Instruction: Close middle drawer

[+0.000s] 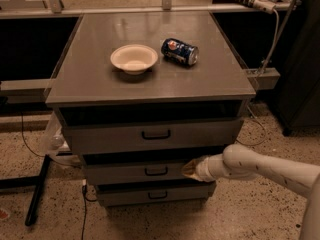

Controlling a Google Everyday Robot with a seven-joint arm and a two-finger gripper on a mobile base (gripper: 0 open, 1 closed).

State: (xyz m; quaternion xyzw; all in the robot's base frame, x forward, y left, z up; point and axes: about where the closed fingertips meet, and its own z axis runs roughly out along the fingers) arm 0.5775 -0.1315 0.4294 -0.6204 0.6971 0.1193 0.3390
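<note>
- The tan-tipped jaws at the end of the white robot arm (260, 166) are pressed against the right end of the middle drawer's front; how far apart they stand cannot be told, and they appear to hold nothing.
- The wide grey metal middle drawer (120, 174), with a low front and a small black bar handle (156, 171), stretches left from the jaws. It is almost fully in, with a narrow dark gap above its front.
- Just below the jaws sits the lowest grey drawer (130, 196); just above, the taller-fronted grey top drawer (110, 136) stands slightly out.
- Higher up, the flat grey counter (85, 81) tops the cabinet.
- On it, up and left of the jaws, rests a shallow cream bowl (133, 59); almost straight above, a blue soda can (179, 51) lies on its side, near the bowl but apart.
- Speckled stone floor (250, 219) spreads beneath the jaws.
- Far left, a crumpled clear plastic bag (52, 136) and a black bar (37, 191) lie beside the cabinet.
- Nothing stands between the jaws and the drawer.
</note>
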